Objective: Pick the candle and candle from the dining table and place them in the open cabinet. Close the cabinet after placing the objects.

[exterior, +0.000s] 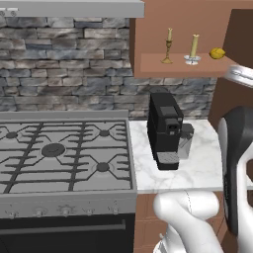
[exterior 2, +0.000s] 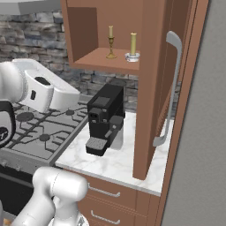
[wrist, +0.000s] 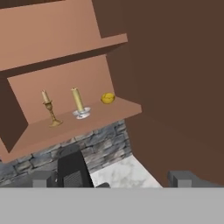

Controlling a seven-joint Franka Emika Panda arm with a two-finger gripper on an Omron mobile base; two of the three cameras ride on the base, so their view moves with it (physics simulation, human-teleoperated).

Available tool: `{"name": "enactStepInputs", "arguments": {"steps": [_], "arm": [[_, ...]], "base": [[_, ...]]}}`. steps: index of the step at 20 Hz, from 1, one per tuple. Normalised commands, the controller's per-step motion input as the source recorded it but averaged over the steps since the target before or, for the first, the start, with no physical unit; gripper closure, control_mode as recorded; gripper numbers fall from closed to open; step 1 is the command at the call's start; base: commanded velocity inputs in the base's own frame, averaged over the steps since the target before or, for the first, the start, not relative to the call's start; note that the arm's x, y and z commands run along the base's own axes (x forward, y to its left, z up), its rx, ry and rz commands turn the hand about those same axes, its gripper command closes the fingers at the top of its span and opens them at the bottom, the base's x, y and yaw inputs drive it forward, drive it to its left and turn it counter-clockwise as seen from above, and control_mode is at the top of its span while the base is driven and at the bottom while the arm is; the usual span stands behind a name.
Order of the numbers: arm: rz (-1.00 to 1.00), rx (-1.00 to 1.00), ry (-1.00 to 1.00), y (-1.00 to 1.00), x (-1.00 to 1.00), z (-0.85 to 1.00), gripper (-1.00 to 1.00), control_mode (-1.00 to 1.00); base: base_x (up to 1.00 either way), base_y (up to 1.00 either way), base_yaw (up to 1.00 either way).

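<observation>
While both candles already stand on the cabinet (exterior 2: 106,62) shelf, you have only the door (exterior 2: 152,88) left to deal with. Your hand (wrist: 111,179) is spread to its widest and holds nothing; in the hand view its two tips rise at 7 and 5 o'clock, with the shelf up ahead.

In that view the brass candlestick candle (wrist: 49,109) stands at about 10 o'clock, the candle in the silver dish (wrist: 79,105) just beside it toward 3 o'clock, and a small yellow lemon-like thing (wrist: 107,98) further along, all apart from one another. Both candles look light and top-heavy, the slim candlestick most of all, so I judge a hard slam could rock it over.

The door is a stiff, flat wooden panel that should swing on its hinges. In the right base view it stands edge-on at 3 o'clock, and its silver bar handle (exterior 2: 170,88) runs vertically down the face. Take the door by that bar, or push flat on the outer face near the free edge; the bar looks smooth and may slip in a loose pinch.

You cannot see the hinges, so judge the swing with care. The right base view hides the lemon-like thing behind the door. In the left base view the door is cut off at the right edge. Below, a black coffee machine (exterior 2: 105,119) sits on the counter (exterior 2: 119,165), under the cabinet.
</observation>
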Motion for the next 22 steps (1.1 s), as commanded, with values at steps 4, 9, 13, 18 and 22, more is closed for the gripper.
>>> {"name": "enactStepInputs", "arguments": {"steps": [4,9,13,18,22], "arm": [[0.0,0.0,0.0,0.11,-0.25,0.0,-1.0,-1.0],[0.0,0.0,0.0,0.12,-0.26,0.0,-1.0,-1.0],[0.0,0.0,0.0,0.1,-0.26,0.0,-1.0,-1.0],[0.0,0.0,0.0,0.07,-0.23,0.0,-1.0,-1.0],[0.0,0.0,0.0,0.04,-0.22,0.0,-1.0,-1.0]], "base": [[0.0,0.0,0.0],[0.0,0.0,0.0],[0.0,0.0,0.0],[0.0,0.0,0.0],[0.0,0.0,0.0]]}}
